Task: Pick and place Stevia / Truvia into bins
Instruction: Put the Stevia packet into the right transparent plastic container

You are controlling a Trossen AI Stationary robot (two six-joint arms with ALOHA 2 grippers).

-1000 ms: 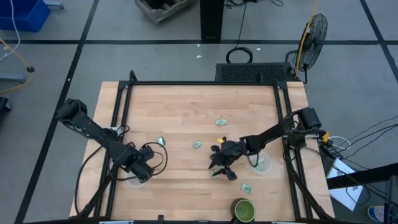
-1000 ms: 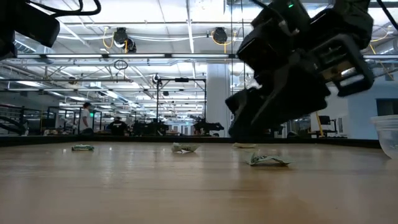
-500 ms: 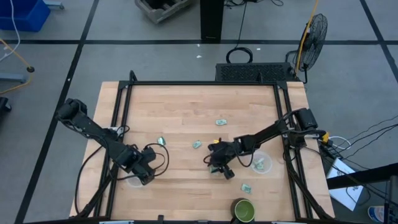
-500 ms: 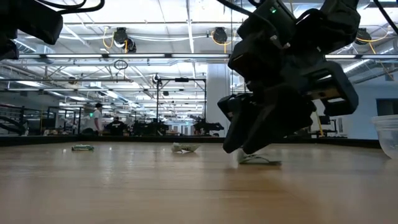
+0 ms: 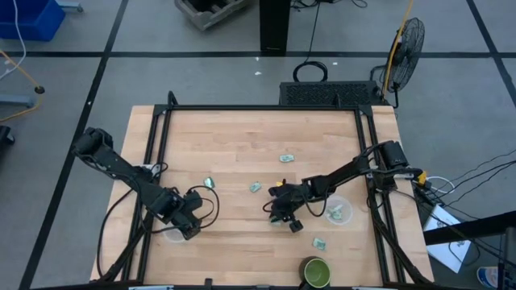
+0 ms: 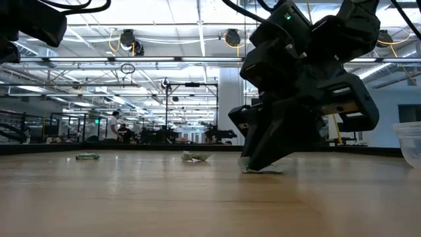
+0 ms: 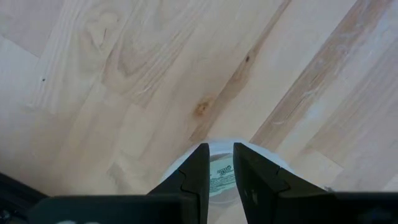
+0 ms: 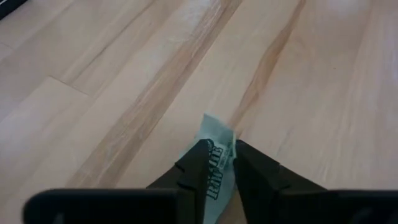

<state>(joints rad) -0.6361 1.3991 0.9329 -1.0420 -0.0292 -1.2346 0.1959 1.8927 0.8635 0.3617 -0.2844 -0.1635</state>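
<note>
A dark green cup (image 5: pixel 316 272) sits at the near edge. My left gripper (image 5: pixel 190 226) hangs over the left bin (image 7: pixel 180 167), fingers only slightly apart, a packet (image 7: pixel 220 179) lying in the cup between them. The right bin (image 5: pixel 338 212) holds pale green packets. Just left of it, my right gripper (image 5: pixel 280 217) is down at the tabletop, fingers pinched on a pale green and white Stevia packet (image 8: pixel 214 163) lying flat on the wood. Loose packets lie farther back (image 5: pixel 255 187), (image 5: pixel 286 158).
</note>
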